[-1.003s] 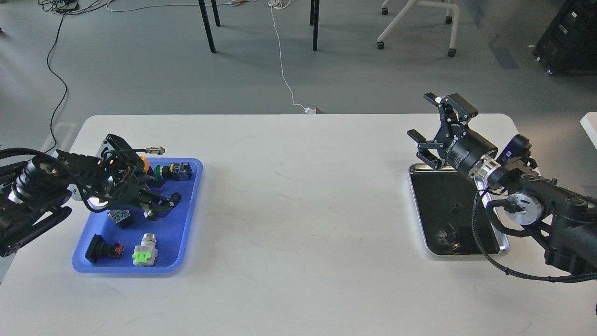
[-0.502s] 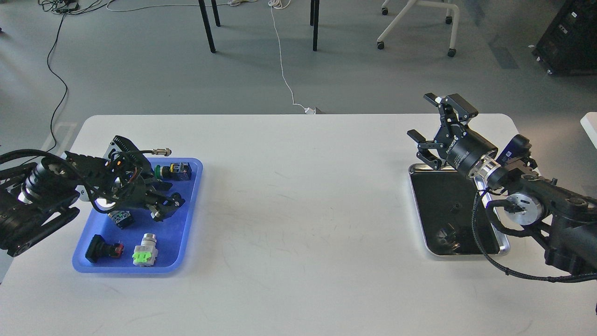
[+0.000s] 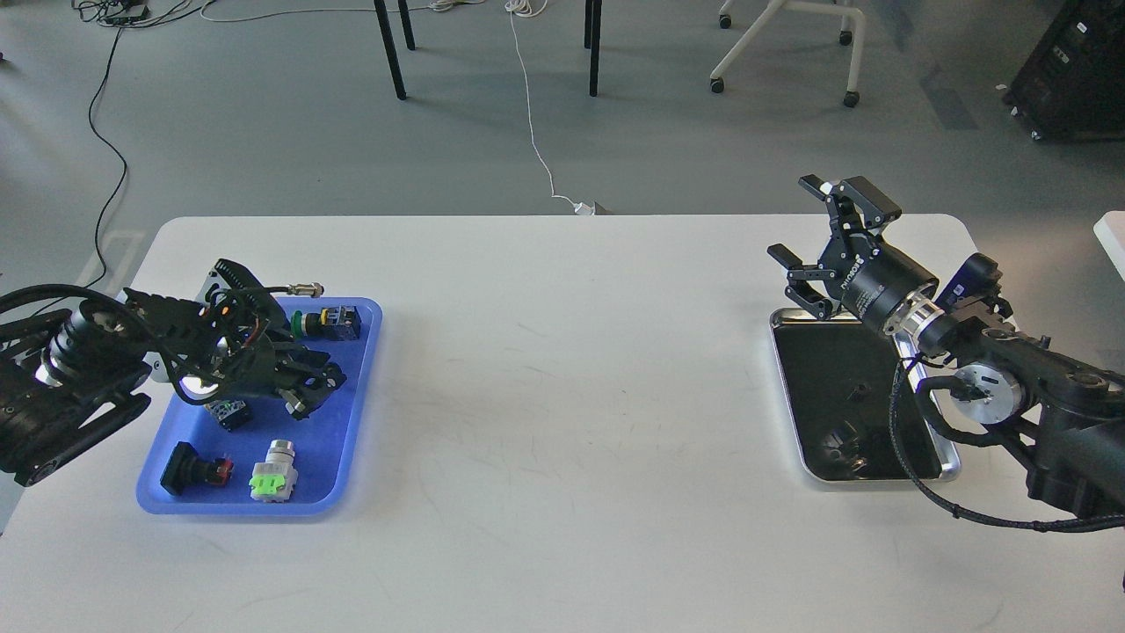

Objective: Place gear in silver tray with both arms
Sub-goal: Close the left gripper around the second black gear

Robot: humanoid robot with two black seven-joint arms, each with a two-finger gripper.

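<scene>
The silver tray (image 3: 940, 457) lies at the right of the white table, its dark floor mirroring my right arm. My right gripper (image 3: 795, 220) is open and empty, hovering above the tray's far left corner. My left gripper (image 3: 315, 391) is low over the middle of the blue tray (image 3: 352, 440), pointing right among the parts there. Its fingers are dark and close together, and I cannot tell whether they hold anything. I cannot pick out a gear; my left arm hides part of the blue tray.
In the blue tray lie a black and red button (image 3: 193, 470), a grey and green switch (image 3: 274, 479), a green, yellow and black switch (image 3: 330, 322) and a small black block (image 3: 227, 411). A metal plug (image 3: 303, 287) sticks out above the tray's far rim.
My left gripper has shifted a little to the right over the blue tray and its fingers have drawn closer together. My right arm has not moved.
</scene>
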